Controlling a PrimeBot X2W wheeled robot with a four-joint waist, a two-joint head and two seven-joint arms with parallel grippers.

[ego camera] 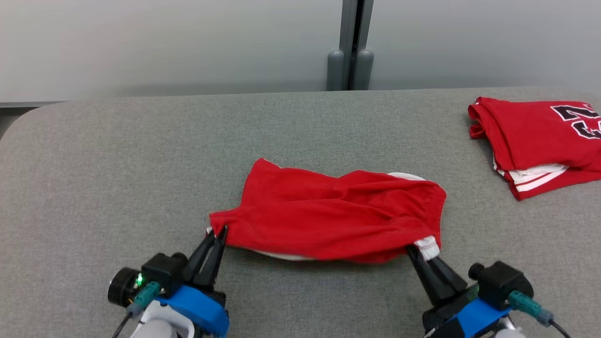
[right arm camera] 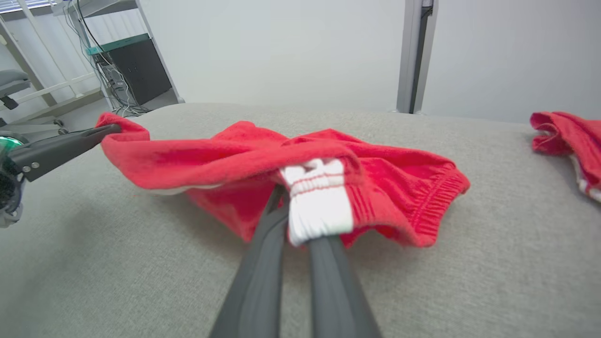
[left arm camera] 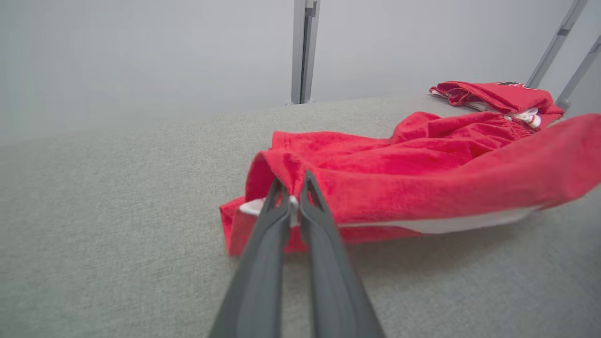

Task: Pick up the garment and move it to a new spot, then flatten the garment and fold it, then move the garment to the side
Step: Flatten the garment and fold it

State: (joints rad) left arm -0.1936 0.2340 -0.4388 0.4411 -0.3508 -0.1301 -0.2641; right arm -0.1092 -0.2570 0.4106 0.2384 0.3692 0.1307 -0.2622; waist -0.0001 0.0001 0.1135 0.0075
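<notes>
Gripping the red shorts [ego camera: 338, 213], mid surface [ego camera: 117, 164]: L gripper [ego camera: 219, 232] fingers clamped on near-left corner, R gripper [ego camera: 412, 249] pinching white waistband end. I want both lifted evenly, edge taut btwn them.

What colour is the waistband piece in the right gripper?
The waistband piece is white with thin red lines; clearest in right wrist view.
</notes>
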